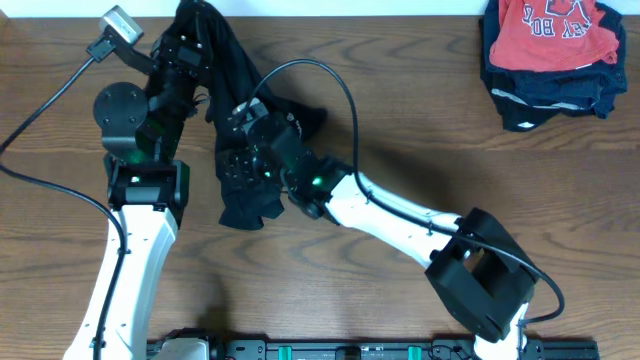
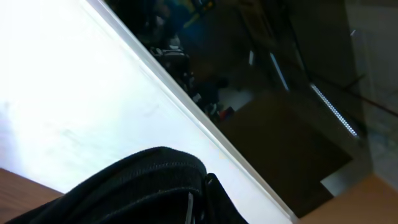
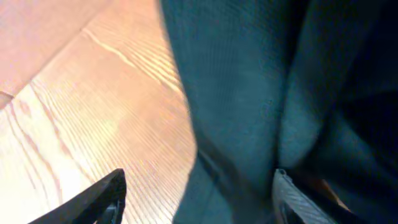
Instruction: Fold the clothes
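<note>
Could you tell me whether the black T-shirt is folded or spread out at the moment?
Neither: the black T-shirt is bunched up, one end lifted by the left gripper, the rest trailing crumpled onto the table.

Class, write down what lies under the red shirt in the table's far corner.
Under the red shirt sit dark navy folded garments with pale trim, on the wooden table. Their number and lower layers are covered.

A black T-shirt (image 1: 243,208) against the brown, wood-grained table (image 1: 400,120); at the table's far right corner, a red shirt (image 1: 555,35) with white lettering tops dark navy garments (image 1: 545,95) with pale trim
</note>
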You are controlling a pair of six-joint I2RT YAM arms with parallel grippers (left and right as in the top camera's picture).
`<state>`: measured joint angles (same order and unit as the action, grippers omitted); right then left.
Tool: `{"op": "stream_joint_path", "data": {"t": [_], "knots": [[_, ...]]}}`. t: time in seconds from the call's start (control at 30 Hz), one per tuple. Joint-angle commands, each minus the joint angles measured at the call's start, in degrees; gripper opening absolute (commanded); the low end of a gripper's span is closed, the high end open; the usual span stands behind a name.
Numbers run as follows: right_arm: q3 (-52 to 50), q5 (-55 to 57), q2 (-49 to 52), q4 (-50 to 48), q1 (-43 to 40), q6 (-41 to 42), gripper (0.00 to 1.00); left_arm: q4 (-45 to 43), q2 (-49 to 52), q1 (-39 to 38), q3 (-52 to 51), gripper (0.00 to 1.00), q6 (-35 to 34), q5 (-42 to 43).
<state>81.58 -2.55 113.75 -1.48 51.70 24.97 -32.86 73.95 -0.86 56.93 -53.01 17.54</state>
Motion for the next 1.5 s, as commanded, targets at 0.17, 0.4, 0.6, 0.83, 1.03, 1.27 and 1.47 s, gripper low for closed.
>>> {"op": "stream_joint_path", "data": {"t": [0.17, 0.4, 0.6, 0.83, 1.03, 1.27, 1.47], "knots": [[0.37, 5.2, 2.23, -3.43, 1.25, 7.37, 0.73, -3.39, -1.92, 0.2, 1.18, 0.06, 1.73, -0.79], [0.37, 5.88, 2.54, -4.42, 1.25, 7.39, 0.72, -3.48, -5.75, 0.15, 1.18, 0.06, -0.09, -5.05], [0.37, 6.69, 2.64, -4.92, 1.25, 7.45, 0.72, -4.52, -8.44, 0.15, 1.18, 0.06, -2.45, -5.46], [0.37, 6.62, 2.64, -3.63, 1.38, 7.43, 0.65, -5.2, -10.23, 0.15, 1.38, 0.06, -3.87, -9.77], [0.37, 6.62, 2.64, 2.54, 1.73, 7.32, 0.31, -5.18, -10.45, 0.15, 1.81, 0.06, -3.39, -15.13], [0.37, 6.58, 2.64, 6.75, 0.87, 2.78, 0.01, -5.18, -10.51, 0.2, 1.81, 0.06, -2.99, -16.81], [0.37, 6.6, 2.64, 9.79, 0.81, 2.56, 0.18, -5.2, -10.54, 0.22, 1.81, 0.06, -2.97, -20.87]]}}
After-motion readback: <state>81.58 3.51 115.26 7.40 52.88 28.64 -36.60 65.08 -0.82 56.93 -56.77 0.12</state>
